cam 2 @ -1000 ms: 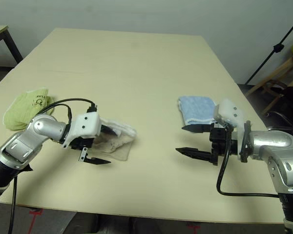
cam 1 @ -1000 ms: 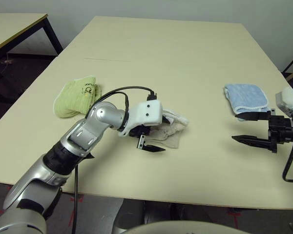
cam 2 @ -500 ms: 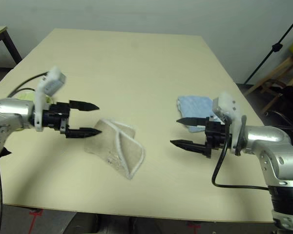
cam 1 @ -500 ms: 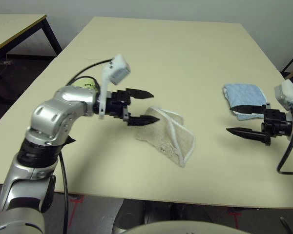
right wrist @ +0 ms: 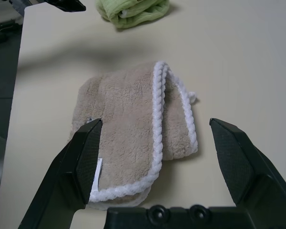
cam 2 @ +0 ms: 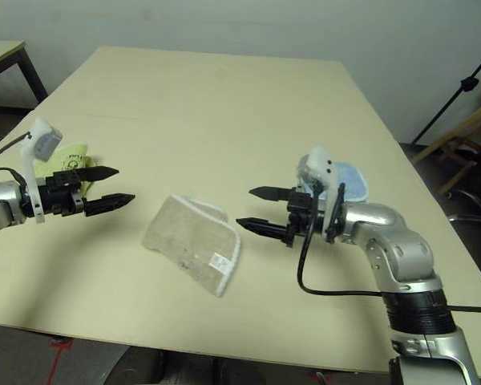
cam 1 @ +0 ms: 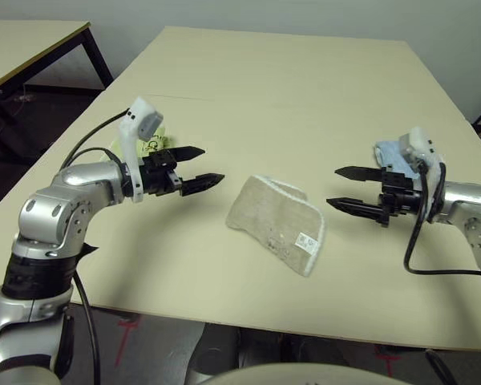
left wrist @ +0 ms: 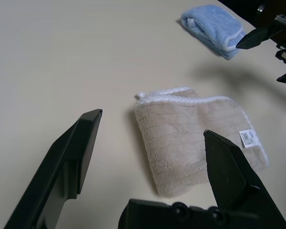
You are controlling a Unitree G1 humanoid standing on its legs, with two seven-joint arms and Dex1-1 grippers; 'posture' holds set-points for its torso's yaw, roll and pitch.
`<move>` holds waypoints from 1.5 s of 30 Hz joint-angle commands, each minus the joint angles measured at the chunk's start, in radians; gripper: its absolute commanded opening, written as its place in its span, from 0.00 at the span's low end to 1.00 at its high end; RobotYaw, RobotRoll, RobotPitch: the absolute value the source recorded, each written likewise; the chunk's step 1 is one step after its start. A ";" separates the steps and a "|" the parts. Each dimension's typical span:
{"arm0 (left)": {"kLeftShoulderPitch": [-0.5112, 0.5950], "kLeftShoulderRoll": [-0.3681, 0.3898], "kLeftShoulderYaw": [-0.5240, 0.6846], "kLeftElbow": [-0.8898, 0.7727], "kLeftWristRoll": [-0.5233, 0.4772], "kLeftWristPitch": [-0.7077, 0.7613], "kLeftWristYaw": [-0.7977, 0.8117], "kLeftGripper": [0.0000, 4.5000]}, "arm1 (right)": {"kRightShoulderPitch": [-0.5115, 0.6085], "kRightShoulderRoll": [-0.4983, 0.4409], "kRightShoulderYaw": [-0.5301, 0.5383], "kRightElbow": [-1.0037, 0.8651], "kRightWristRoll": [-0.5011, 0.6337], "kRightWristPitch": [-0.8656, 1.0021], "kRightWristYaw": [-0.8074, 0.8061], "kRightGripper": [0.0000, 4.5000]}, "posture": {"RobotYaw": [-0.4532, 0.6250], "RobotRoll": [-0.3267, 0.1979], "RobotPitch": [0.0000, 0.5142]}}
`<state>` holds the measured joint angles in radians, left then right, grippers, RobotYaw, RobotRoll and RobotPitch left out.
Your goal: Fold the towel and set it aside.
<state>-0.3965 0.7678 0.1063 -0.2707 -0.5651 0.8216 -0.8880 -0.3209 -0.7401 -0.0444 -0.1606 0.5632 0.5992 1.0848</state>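
Both claws agape, left claw [cam 1: 194,168], right claw [cam 1: 348,188], flanking folded towel [cam 1: 274,224].

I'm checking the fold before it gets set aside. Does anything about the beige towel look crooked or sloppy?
Slightly. The towel lies folded but slanted on the table, and its layers don't line up: in the right wrist view one white edging runs well inside the other. The care tag faces up. Both end effectors, left and right, are open beside it.

You have a small light blue folded towel [left wrist: 212,29] lying on the beige worktop [cam 1: 289,88]. A lime green folded towel [right wrist: 133,10] sits well apart from it.
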 commanded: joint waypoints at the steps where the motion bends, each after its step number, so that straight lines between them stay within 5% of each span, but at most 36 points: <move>1: 0.042 0.001 -0.023 -0.023 -0.002 -0.018 -0.013 1.00 | 0.026 0.020 0.029 -0.033 0.000 0.034 -0.035 1.00 | 0.56 0.62 0.16; 8: 0.083 -0.072 -0.028 -0.011 0.012 -0.083 0.024 1.00 | 0.027 0.083 0.055 -0.054 -0.008 0.052 -0.104 1.00 | 0.56 0.62 0.15; 20: 0.109 -0.103 -0.075 -0.037 0.018 -0.085 0.065 1.00 | 0.087 0.014 0.096 -0.051 -0.037 0.138 -0.119 1.00 | 0.57 0.62 0.18; 30: 0.178 -0.092 -0.045 -0.059 0.013 -0.116 0.068 1.00 | 0.033 0.057 0.163 0.015 -0.040 0.274 -0.158 1.00 | 0.59 0.62 0.14; 33: 0.178 -0.094 -0.040 -0.066 0.005 -0.108 0.077 1.00 | -0.004 0.083 0.189 0.034 -0.040 0.294 -0.161 0.86 | 0.60 0.62 0.13; 43: 0.183 -0.090 -0.042 -0.082 0.001 -0.095 0.091 1.00 | -0.076 0.057 0.197 0.019 -0.019 0.369 -0.124 0.01 | 0.60 0.62 0.11; 45: 0.178 -0.092 -0.046 -0.081 0.001 -0.094 0.093 1.00 | -0.094 0.041 0.198 0.006 -0.028 0.347 -0.112 0.01 | 0.60 0.62 0.11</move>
<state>-0.2244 0.6706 0.0644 -0.3375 -0.5612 0.7188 -0.7952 -0.3979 -0.6857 0.1413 -0.1287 0.5464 0.9601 0.9587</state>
